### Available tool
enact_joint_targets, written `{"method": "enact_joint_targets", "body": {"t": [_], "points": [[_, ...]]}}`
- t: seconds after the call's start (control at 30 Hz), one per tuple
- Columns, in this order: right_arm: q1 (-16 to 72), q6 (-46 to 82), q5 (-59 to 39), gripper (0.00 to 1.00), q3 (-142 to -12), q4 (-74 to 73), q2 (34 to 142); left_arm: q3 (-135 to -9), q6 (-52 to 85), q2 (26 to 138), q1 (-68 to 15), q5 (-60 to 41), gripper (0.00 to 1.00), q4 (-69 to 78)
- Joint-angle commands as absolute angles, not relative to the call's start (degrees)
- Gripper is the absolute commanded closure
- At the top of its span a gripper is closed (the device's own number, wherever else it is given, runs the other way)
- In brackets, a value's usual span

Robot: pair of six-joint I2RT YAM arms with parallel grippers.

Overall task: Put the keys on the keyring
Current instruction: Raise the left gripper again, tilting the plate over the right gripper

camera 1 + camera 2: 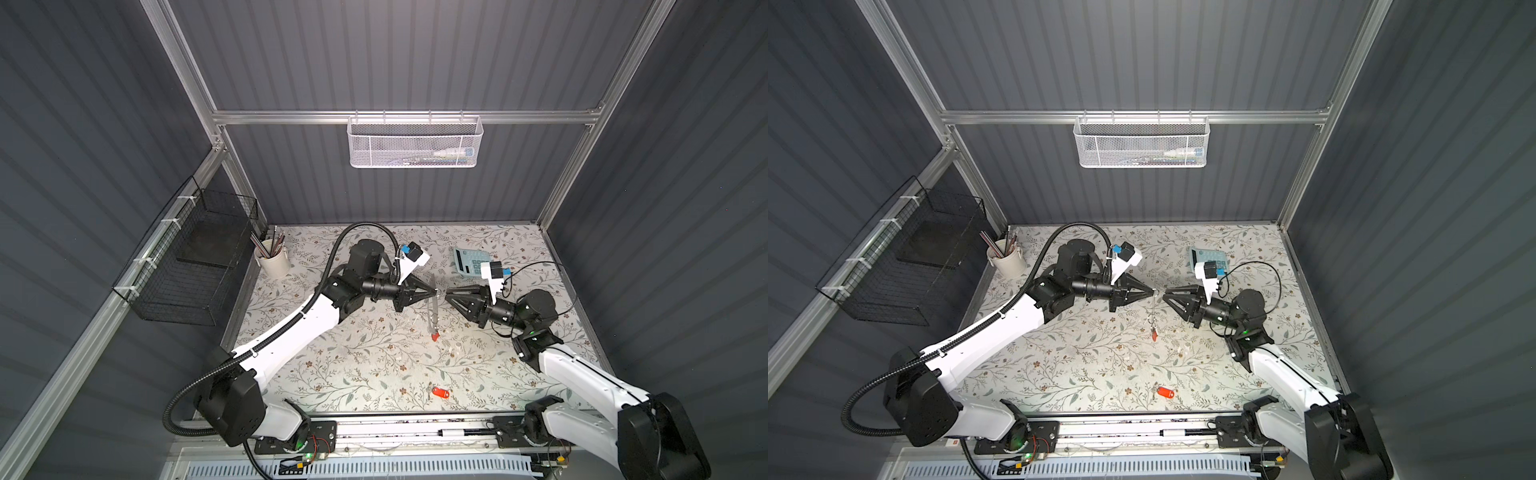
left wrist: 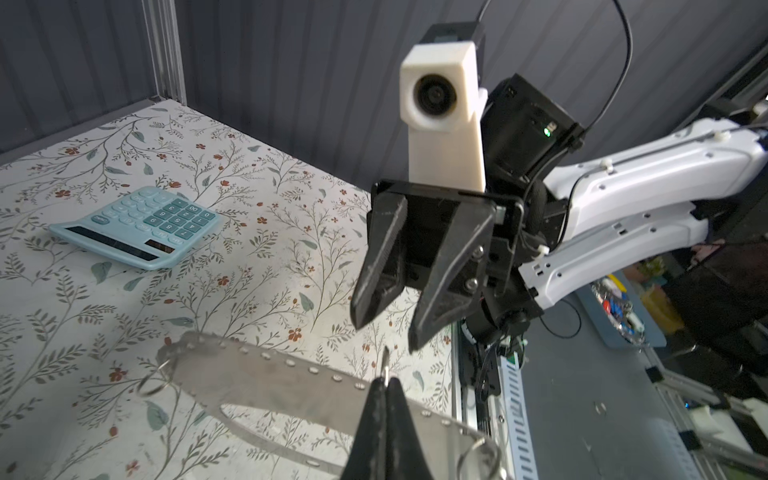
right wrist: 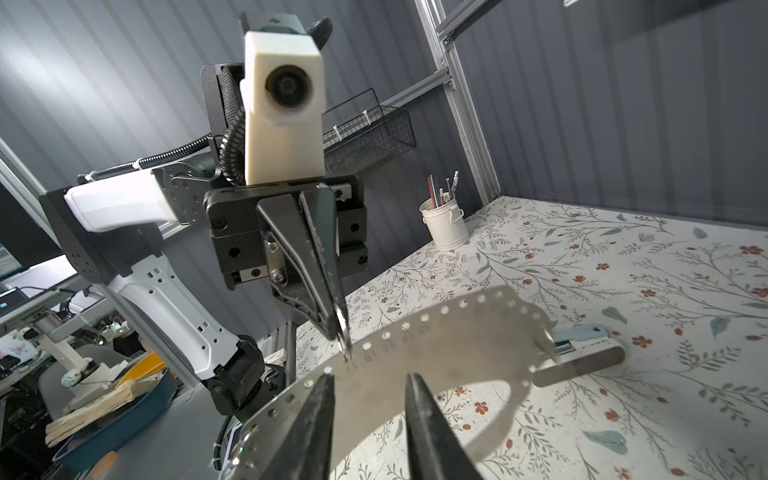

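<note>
Left hand (image 1: pixel 435 292) is clenched on the rim of the thin gray perforated metal keyring (image 1: pixel 432 312), which hangs above mid-table. Right hand (image 1: pixel 447 297) is released beside it. One red-orange plastic key (image 1: pixel 435 336) dangles from its near end. A second red-orange key (image 1: pixel 441 392) lies nearer on the floral table (image 1: pixel 332 374). Both look light, stiff and slick, so pinch flat faces.

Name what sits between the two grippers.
The keyring, pinched by the left gripper; the right gripper is open. Shows in both top views.

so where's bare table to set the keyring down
Widest bare patch: the table front centre, between the left arm and the loose key. A smaller one lies between that key and the right arm. Crowded: mid-table, where left gripper, right gripper and keyring meet, and by the calculator.
</note>
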State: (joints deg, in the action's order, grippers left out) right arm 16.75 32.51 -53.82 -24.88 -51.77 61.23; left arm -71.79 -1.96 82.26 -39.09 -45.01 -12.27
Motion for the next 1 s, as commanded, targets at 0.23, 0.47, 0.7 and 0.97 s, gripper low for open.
{"method": "enact_joint_targets", "body": {"t": [0.23,0.47,0.7,0.97], "points": [[15.77,30.52,-55.61,0.58,-25.84,-50.24,60.59,-94.29,-24.68,92.20,-42.84,-34.88,1.00,-50.20],[16.30,30.24,-56.14,0.58,-25.88,-50.96,62.18,-105.42,-28.11,98.92,-44.83,-29.88,1.00,-62.10],[17.90,30.11,-57.15,0.62,-26.10,-51.64,63.72,-109.23,-28.73,101.20,-45.52,-29.60,1.00,-64.03],[19.77,27.99,-57.22,0.65,-26.42,-50.12,65.83,-113.24,-30.47,103.49,-45.98,-29.30,1.00,-67.33]]}}
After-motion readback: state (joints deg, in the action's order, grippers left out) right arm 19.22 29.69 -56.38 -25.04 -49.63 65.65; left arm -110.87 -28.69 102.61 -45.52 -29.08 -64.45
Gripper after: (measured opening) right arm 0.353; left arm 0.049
